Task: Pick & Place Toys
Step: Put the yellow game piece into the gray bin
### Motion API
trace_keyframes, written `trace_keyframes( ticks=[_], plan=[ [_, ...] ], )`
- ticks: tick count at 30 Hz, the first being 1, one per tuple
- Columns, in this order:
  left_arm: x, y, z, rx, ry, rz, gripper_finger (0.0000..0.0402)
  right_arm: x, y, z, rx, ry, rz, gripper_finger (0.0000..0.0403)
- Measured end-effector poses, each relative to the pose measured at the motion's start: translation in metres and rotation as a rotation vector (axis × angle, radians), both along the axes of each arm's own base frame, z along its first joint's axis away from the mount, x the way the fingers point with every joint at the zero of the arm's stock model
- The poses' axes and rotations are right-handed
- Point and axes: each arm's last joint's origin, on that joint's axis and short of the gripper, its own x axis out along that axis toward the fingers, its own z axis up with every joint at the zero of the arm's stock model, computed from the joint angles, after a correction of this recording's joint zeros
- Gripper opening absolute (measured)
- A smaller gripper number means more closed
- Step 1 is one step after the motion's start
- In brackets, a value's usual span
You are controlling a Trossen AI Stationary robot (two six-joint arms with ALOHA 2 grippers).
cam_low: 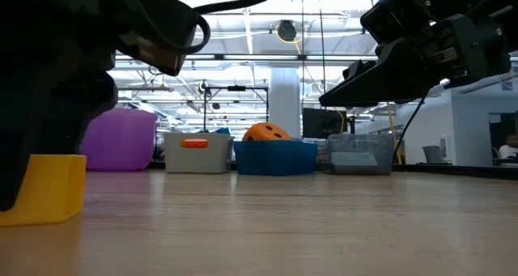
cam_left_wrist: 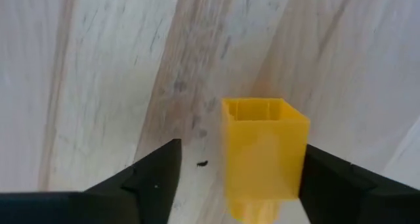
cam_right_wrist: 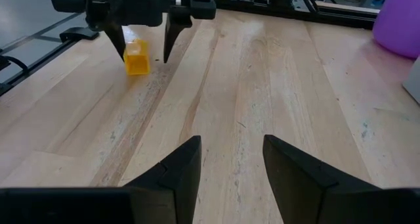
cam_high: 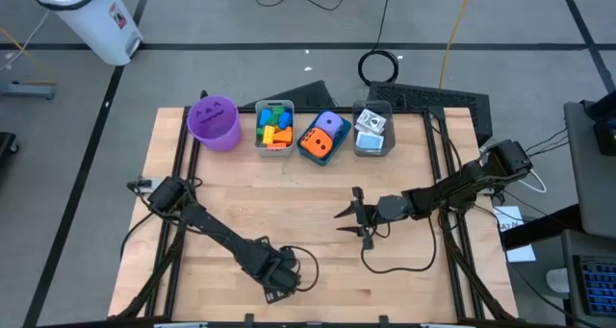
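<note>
One yellow brick stands on the wooden tabletop at the lower centre-left of the high view, its open hollow end visible to the left wrist camera; the left gripper straddles it, jaws open, one finger just beside it, the other apart. One right gripper, mid-frame, hangs above the boards with jaws parted, empty. Along the upper edge: one purple cup, three bins holding coloured bricks, two dice (orange, purple) and printed cubes.
</note>
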Motion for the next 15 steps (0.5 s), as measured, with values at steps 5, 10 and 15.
trace_keyframes(
  ticks=[5,10,15],
  plan=[
    [0.000,0.000,0.000,0.000,-0.001,-0.026,0.0218,0.000,0.000,0.000,0.000,0.000,0.000,0.0155],
    [0.001,0.002,0.000,0.000,0.000,-0.092,0.0164,0.000,0.000,0.000,0.000,0.000,0.000,0.0155],
    [0.003,0.012,0.002,-0.058,0.071,-0.095,0.0130,0.000,0.000,0.000,0.000,-0.001,0.000,0.0155]
  ],
)
